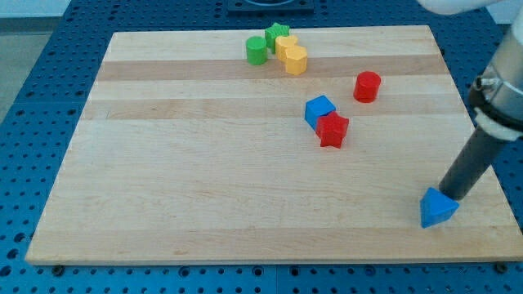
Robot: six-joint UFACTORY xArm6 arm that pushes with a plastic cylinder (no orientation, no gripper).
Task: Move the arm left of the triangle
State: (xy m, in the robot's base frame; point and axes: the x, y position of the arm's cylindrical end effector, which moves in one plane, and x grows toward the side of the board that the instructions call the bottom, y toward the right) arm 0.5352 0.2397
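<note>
My tip (pixel 446 194) is touching the top of the blue triangle (pixel 437 209) in the lower right of the frame. It is only a rod, so it is gripping nothing.

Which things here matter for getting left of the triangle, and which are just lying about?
Job:
- blue triangle, near the view's bottom right
- my tip, at the triangle's upper right edge, so not yet on its left

Lying about:
- blue cube touching red star
- red cylinder
- green cylinder, green star, two yellow blocks, clustered at the top
</note>
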